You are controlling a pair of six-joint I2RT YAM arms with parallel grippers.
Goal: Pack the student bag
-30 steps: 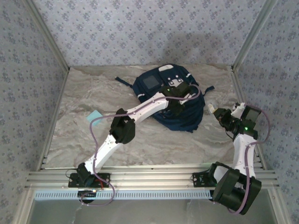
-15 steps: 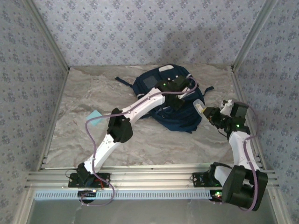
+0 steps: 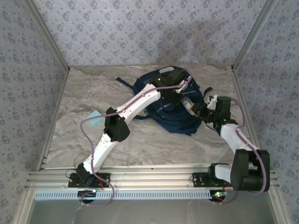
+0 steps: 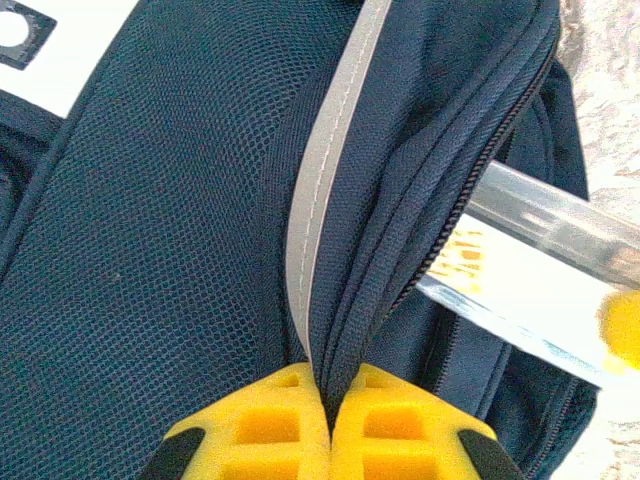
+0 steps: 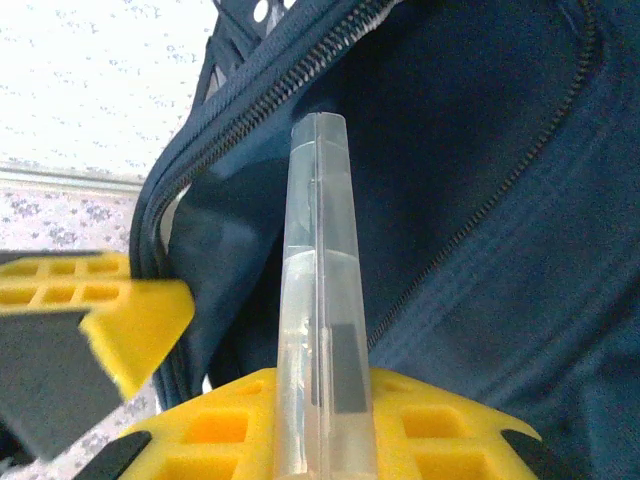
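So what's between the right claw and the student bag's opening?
A clear plastic piece, clamped in the right claw, bridges that stretch, tip at the student bag's open zipper; see the right wrist view.

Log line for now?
left gripper: pinching student bag zipper edge | right gripper: holding clear plastic box, tip at bag opening | step: insertion

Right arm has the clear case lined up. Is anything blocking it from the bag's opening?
Nothing visible blocks it. The left gripper pinches the student bag at its zipper edge, pulling the mouth apart. The clear plastic case in the right gripper points straight into that gap, its tip between the zipper lines.
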